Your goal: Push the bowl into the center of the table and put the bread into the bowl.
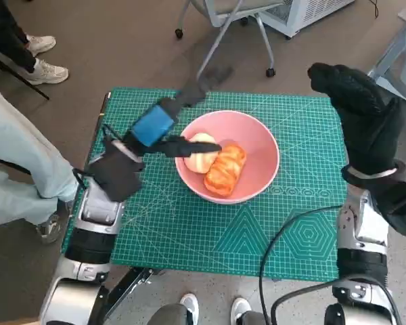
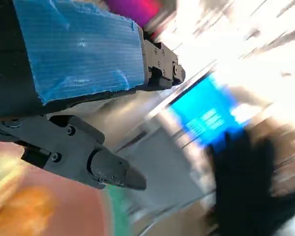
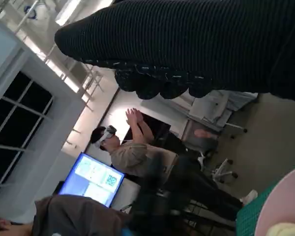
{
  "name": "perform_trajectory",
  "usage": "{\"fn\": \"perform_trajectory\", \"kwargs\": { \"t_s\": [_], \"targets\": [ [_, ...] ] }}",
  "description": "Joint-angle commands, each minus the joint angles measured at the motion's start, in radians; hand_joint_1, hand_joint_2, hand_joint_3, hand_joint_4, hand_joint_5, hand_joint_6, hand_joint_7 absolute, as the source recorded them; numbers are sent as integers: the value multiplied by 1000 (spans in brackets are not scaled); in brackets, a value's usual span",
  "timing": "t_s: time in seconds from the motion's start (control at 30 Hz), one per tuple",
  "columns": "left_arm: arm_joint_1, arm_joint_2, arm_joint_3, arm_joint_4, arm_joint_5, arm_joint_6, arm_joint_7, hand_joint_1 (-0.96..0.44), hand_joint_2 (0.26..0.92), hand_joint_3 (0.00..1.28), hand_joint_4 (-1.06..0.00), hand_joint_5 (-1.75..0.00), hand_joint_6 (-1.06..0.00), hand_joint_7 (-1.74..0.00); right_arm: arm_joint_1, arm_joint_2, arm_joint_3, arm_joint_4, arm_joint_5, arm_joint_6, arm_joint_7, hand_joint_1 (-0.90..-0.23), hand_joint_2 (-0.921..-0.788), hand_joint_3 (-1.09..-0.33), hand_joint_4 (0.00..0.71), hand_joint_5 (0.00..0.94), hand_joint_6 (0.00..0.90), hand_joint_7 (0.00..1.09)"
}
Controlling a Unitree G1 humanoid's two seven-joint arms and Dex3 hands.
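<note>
The pink bowl [image 1: 228, 156] is located at the center of the green cutting mat [image 1: 189, 230] that covers the table. Two pieces of bread are contained in it: a glazed golden loaf [image 1: 225, 170] and, touching it on the left-arm side, a pale round roll [image 1: 200, 152].

The left hand [image 1: 155, 128] is raised over the bowl's rim on the left-arm side. Its fingers [image 1: 189, 147] are spread apart, one extended across the pale roll; nothing is gripped. In the left wrist view the black fingers [image 2: 88, 162] are seen apart and unloaded above the pink bowl wall [image 2: 64, 211].

The right hand [image 1: 358, 112] is held above the mat's edge on the right-arm side, well apart from the bowl. Its fingers are together and curled.

A person wearing a headset [image 3: 120, 147] is visible in the right wrist view.
</note>
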Motion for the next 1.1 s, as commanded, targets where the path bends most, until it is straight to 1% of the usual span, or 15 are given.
{"fn": "perform_trajectory", "kwargs": {
  "t_s": [0.03, 0.2, 0.3, 0.53, 0.67, 0.83, 1.03, 1.1],
  "targets": [
    [-15, -35, 38, -1, -80, -57, 2, -533, 921, 390, -2, -1, -145, 0, 21, -3, 11, -22, -20, 19, -17, -638, -921, -686, 147, 0, 48, 275],
    [-5, -55, 65, -33, -175, -65, -28, -575, 921, 457, -15, -7, -130, 0, 22, -3, 23, -60, -31, 42, -36, -649, -921, -690, 144, 0, 51, 280],
    [3, -60, 70, -59, -214, -52, -45, -592, 921, 466, -16, -7, -127, 0, 26, -5, 27, -85, -35, 57, -47, -662, -921, -684, 144, 0, 60, 288],
    [11, -71, 83, -82, -281, -58, -83, -638, 921, 469, -16, -7, -128, -1, 32, -8, 37, -149, -55, 95, -78, -671, -921, -675, 146, 1, 73, 301],
    [10, -78, 86, -82, -292, -60, -88, -666, 921, 475, -18, -7, -129, -2, 31, -9, 41, -170, -66, 111, -90, -667, -921, -664, 147, 2, 80, 309],
    [7, -85, 87, -76, -295, -58, -95, -679, 921, 480, -19, -7, -132, -4, 28, -13, 46, -185, -73, 124, -99, -670, -921, -658, 151, 3, 85, 313],
    [5, -84, 83, -75, -285, -58, -102, -687, 921, 502, -20, -7, -131, -5, 21, -19, 52, -182, -77, 124, -97, -671, -921, -656, 152, 3, 86, 314],
    [5, -83, 81, -75, -284, -58, -106, -687, 921, 514, -21, -7, -128, -3, 20, -19, 53, -181, -84, 122, -100, -671, -921, -656, 151, 2, 85, 314]
  ]
}}
